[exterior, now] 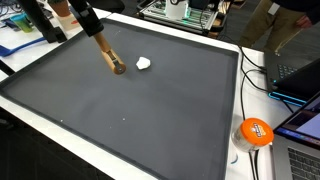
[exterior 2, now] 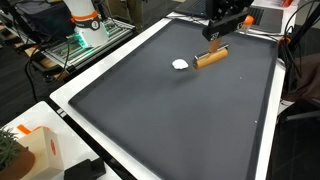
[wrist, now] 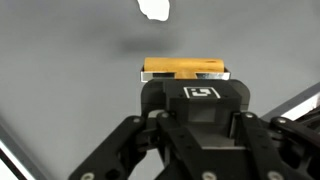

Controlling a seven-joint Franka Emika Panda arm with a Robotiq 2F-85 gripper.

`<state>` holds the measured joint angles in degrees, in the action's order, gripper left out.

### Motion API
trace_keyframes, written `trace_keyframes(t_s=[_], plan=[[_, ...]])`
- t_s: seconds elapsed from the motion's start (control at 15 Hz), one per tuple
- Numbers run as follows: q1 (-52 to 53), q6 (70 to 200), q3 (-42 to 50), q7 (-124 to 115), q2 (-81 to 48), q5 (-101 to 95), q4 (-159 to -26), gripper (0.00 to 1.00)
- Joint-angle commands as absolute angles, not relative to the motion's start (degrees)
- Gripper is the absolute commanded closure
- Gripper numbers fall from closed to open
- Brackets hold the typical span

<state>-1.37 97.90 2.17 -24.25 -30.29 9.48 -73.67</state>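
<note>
Wood is what the gripper (wrist: 186,82) grips: its fingers close on the handle of a tan roller (wrist: 185,68), slanted, whose lower end hangs well above the dark mat (exterior: 150,120) just beside a small white lump (exterior: 145,63). An orange round object (exterior: 255,132) lies well apart from that lump, beyond the mat's edge.

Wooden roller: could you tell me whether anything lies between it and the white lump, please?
Nothing visible does; only open air lies between the wooden roller, held in the gripper, and the white lump.
</note>
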Motion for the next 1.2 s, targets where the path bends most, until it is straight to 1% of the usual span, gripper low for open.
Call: trace_keyframes(t_s=[0.0,0.53,0.8,1.13], plan=[[1.4,105.7,3.4,-31.6,-20.8,9.1,-87.4,0.78],[5.3,117.9,3.0,-52.5,-5.3,4.3,-109.6,0.78],[4.7,116.8,1.0,-55.9,4.9,0.6,-121.2,0.78],[3.8,111.5,-2.4,-50.3,19.9,-2.3,-134.1,0.78]])
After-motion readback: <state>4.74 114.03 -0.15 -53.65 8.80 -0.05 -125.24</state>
